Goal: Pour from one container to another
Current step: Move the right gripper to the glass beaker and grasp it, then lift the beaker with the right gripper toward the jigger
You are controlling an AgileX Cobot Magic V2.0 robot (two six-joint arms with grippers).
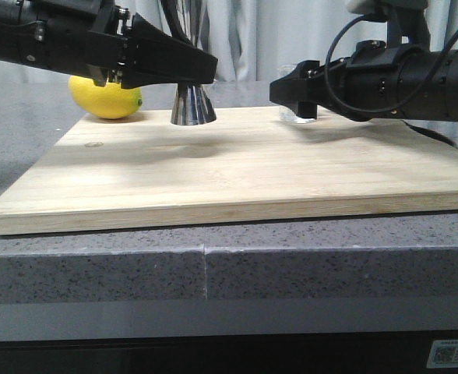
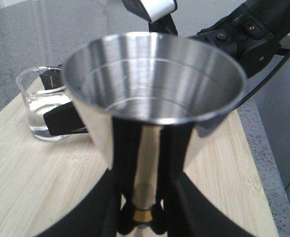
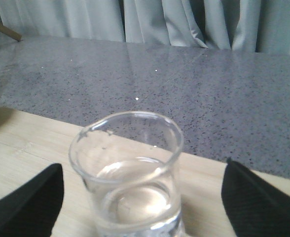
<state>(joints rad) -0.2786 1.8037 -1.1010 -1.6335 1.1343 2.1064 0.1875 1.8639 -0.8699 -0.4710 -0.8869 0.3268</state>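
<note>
The clear liquid in the glass beaker is being shown only by the wrist views; in the front view the beaker is mostly being hidden behind the right gripper. That gripper is being held spread, its two black fingertips standing apart on either side of the beaker without touching it. The beaker is standing upright near the far right corner of the wooden board, mouth up.

The steel jigger is being pinched at its narrow waist by the left gripper, near the middle of the board's far edge. Its long axis is being kept vertical, base above the board, with the open cup facing up. A lemon is sitting at the far left corner.
</note>
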